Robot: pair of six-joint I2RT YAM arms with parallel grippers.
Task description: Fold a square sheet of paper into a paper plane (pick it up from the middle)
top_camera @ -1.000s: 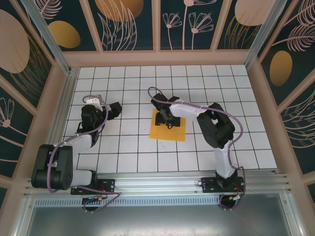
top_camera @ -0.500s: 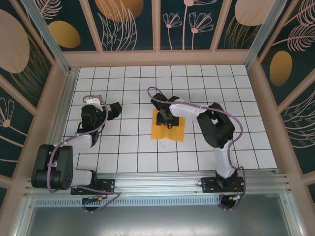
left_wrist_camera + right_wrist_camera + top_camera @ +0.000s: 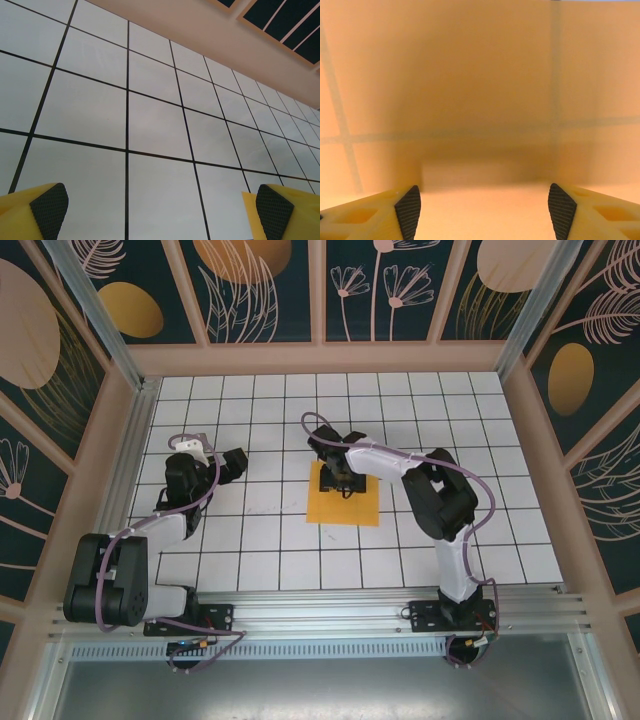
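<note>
right gripper (image 3: 345, 480) sat low over the square sheet of paper (image 3: 345, 510), jaws apart, prob. to pinch its middle; left gripper (image 3: 236, 461) hung wide open off left.

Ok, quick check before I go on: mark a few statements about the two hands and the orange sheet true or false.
1. The left hand is open over bare tiles. True.
2. The right hand is above the square sheet of paper. True.
3. The sheet is already a dart. False: it is a plain square.
4. The right hand is clamped shut. False: its fingers stand apart.
5. The sheet lies by the left wall. False: it is on the middle tiles.
</note>
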